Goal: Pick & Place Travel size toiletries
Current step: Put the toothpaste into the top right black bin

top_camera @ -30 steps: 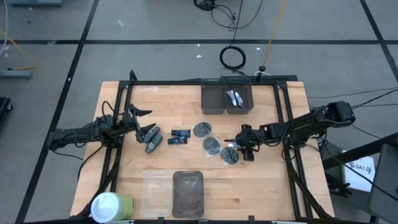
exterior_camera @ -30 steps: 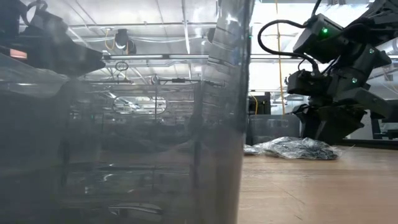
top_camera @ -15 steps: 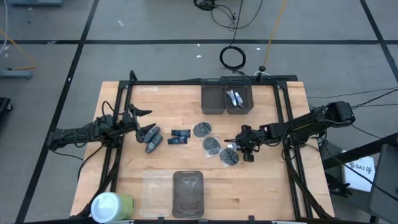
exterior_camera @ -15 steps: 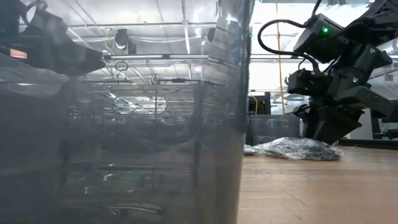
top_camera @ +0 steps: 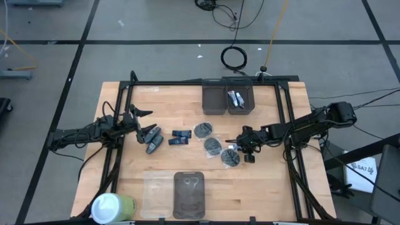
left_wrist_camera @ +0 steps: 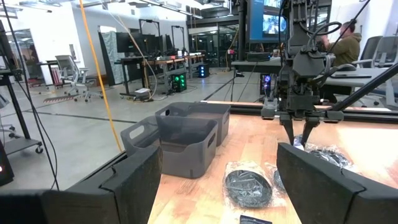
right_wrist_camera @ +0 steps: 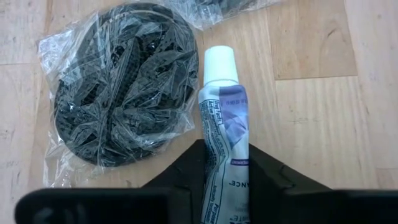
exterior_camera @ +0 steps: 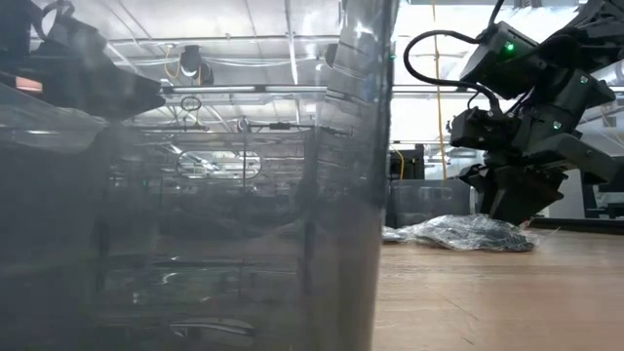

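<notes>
My right gripper (right_wrist_camera: 225,163) is closing on a small white tube with a blue-purple label (right_wrist_camera: 222,106), just right of the nearest dark round packet (right_wrist_camera: 118,93). In the high view my right gripper (top_camera: 247,149) is right of centre. Two more round packets (top_camera: 203,130) lie flat on the wood. Dark blue packs (top_camera: 180,136) and grey bottles (top_camera: 152,136) lie near my left gripper (top_camera: 140,122), which is open and empty. The right-hand grey bin (top_camera: 240,100) holds white tubes. My right gripper has the tube's tail half (right_wrist_camera: 225,146) between its two fingers (right_wrist_camera: 186,174). The fingers slant down from the table's right side and lie along the tube. The white cap (right_wrist_camera: 219,59) sticks out past the fingertips, just over the wood; whether it touches, I cannot tell.
Two dark grey bins (top_camera: 214,100) stand at the far edge. A clear container (top_camera: 156,194) and a dark one (top_camera: 189,194) sit at the near edge and block the left of the low view (exterior_camera: 195,195). A white-and-green cylinder (top_camera: 112,206) stands near left.
My right gripper has stayed in place by the round packet, now closing on the tube.
</notes>
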`<control>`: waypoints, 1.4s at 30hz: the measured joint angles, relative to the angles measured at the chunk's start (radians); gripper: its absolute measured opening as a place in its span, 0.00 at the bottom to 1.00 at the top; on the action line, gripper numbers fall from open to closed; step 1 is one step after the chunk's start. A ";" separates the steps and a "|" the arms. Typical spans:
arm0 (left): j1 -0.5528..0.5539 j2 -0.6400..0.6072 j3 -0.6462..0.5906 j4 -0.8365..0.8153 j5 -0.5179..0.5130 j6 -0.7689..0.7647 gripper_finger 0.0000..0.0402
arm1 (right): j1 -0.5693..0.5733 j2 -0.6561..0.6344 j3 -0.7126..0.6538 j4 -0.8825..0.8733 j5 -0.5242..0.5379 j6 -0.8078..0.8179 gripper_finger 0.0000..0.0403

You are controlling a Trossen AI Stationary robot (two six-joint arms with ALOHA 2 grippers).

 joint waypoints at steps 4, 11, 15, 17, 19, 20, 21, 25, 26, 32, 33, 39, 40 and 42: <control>0.000 0.000 0.000 0.000 0.000 0.000 0.77 | 0.000 0.000 0.000 0.000 0.000 0.000 0.18; 0.000 0.000 0.000 0.000 0.000 0.000 0.77 | 0.000 -0.005 0.000 0.006 -0.003 0.000 0.16; 0.000 0.000 0.000 0.000 0.000 0.000 0.77 | -0.001 -0.018 -0.002 0.026 0.001 0.000 0.14; 0.000 0.000 0.000 0.000 0.000 0.000 0.77 | -0.001 -0.026 -0.002 0.032 0.002 -0.001 0.13; 0.000 0.000 0.000 0.000 0.000 0.000 0.77 | -0.002 -0.039 -0.002 0.033 0.001 -0.003 0.12; 0.000 0.000 0.000 0.000 0.000 0.000 0.77 | -0.002 -0.045 -0.002 0.035 0.000 -0.003 0.12; 0.000 0.000 0.000 0.000 -0.001 0.000 0.77 | -0.002 -0.050 -0.002 0.033 0.000 -0.003 0.11; 0.000 0.000 0.000 0.000 -0.001 0.000 0.77 | -0.002 -0.082 -0.002 0.037 0.000 0.000 0.11; 0.000 0.000 0.000 0.000 -0.001 0.000 0.77 | -0.002 -0.090 -0.002 0.037 -0.001 0.004 0.11; 0.000 0.000 0.000 0.000 -0.001 0.000 0.77 | -0.002 -0.145 -0.002 0.044 0.000 0.047 0.11; 0.000 0.000 0.000 0.000 -0.001 0.000 0.77 | -0.002 -0.154 -0.002 0.043 0.000 0.049 0.11; 0.000 0.000 0.000 0.000 -0.001 0.000 0.77 | -0.002 -0.214 -0.002 0.044 0.017 0.051 0.11; 0.000 0.000 0.000 0.000 -0.001 0.000 0.77 | -0.002 -0.226 -0.001 0.044 0.038 0.053 0.11; 0.000 0.000 0.000 0.000 -0.001 0.000 0.77 | -0.002 -0.249 -0.001 0.039 0.090 0.053 0.11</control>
